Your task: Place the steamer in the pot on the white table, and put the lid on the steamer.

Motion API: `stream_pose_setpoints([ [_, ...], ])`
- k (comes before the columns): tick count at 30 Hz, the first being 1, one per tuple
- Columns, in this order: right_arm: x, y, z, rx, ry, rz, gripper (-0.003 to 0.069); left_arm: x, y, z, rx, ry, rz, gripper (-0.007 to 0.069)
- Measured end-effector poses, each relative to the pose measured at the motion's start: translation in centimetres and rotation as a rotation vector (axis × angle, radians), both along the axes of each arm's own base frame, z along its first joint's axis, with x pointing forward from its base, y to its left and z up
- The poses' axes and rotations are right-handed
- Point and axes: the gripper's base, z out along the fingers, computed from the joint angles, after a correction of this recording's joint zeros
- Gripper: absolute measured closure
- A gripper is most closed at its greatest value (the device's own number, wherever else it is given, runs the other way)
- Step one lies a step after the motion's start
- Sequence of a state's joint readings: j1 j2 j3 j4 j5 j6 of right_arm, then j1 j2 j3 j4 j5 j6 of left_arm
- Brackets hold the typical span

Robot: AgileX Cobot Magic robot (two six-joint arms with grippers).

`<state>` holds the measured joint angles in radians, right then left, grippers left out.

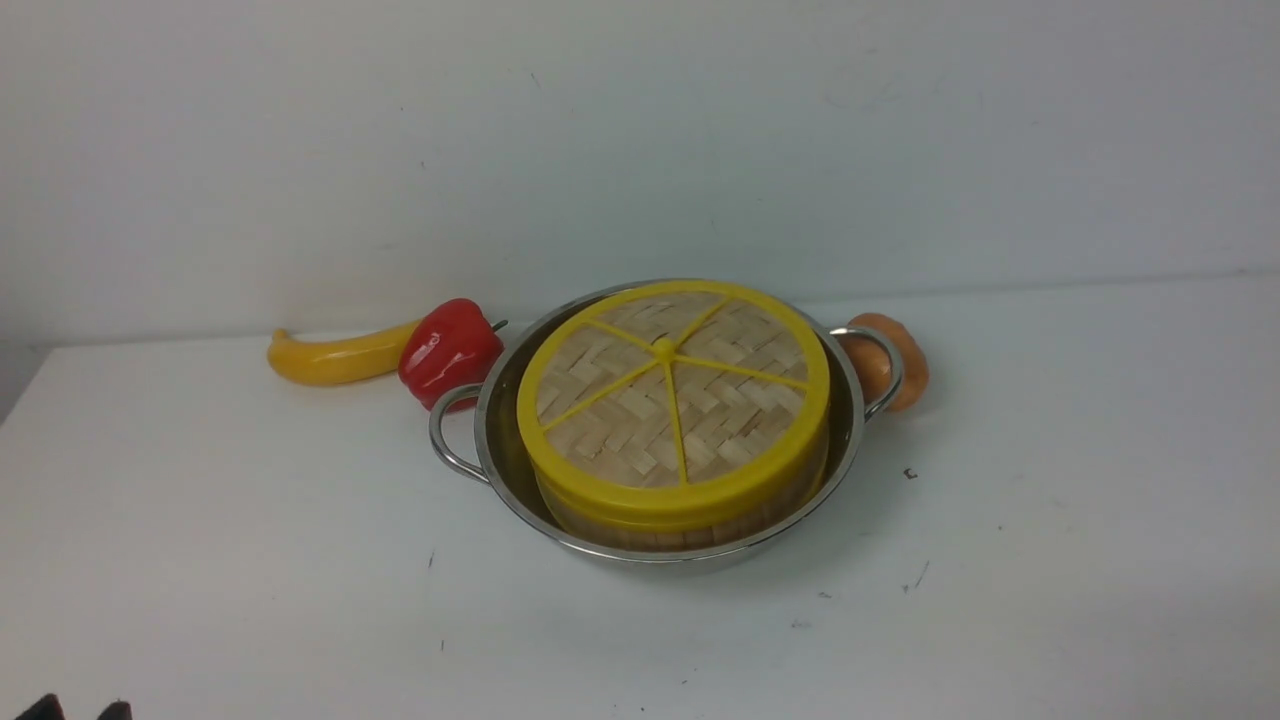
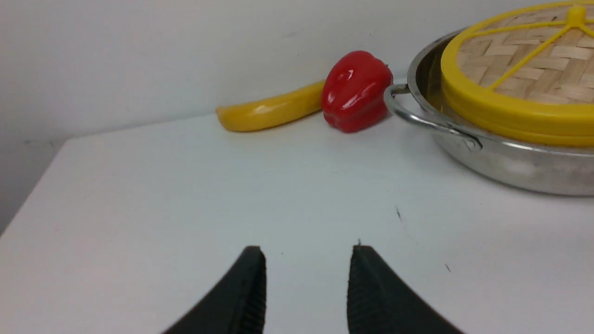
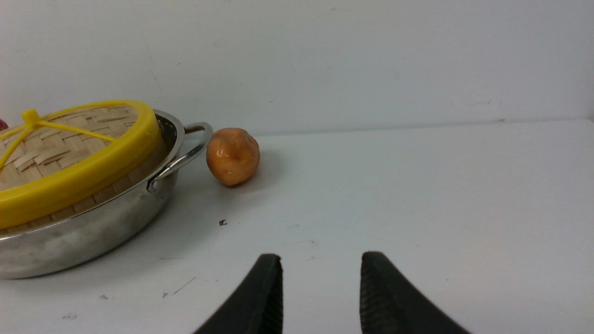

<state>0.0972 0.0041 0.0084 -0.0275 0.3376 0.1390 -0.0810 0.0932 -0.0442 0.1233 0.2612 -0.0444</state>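
The steamer (image 1: 690, 525) sits inside the pot (image 1: 850, 420), with only a band of its bamboo wall showing between the pot's rim and the yellow rim above. The lid (image 1: 672, 400) lies flat on top of the steamer and covers it fully, its yellow spokes meeting at the small knob in the centre. The steamer does not sit centred in the pot: a wider strip of the shiny inside shows on the left than on the right. The pot stands on the white worktop (image 1: 1050, 600) about midway across it, one looped handle to the left and one to the right.

Just beside the left handle lies a red bell pepper (image 1: 450, 350); whether it touches the handle cannot be told. A yellow banana-shaped fruit (image 1: 335, 358) lies to the left of the pepper, its end against it, close to the far wall. Behind the right handle sits an orange-brown potato-like piece (image 1: 900, 360), partly seen through the loop.

The left pincer (image 2: 308, 273) hangs over the bare worktop on the near left, well apart from the pot, its dark fingers parted with nothing between them. The right pincer (image 3: 321, 278) is over the near right of the worktop, likewise parted and holding nothing.
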Motion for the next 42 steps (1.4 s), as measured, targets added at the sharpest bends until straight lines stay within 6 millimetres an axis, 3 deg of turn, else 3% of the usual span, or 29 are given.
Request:
stream_pose_setpoints([
  [7,0.0,0.0,0.0,0.000,0.000,0.000,0.0409,-0.7,0.1,-2.0,-0.035,0.059,0.019,0.0384],
  [42,0.0,0.0,0.0,0.000,-0.001,0.000,0.0409,-0.8,0.2,-2.2,-0.037,0.073,0.023,0.0384],
])
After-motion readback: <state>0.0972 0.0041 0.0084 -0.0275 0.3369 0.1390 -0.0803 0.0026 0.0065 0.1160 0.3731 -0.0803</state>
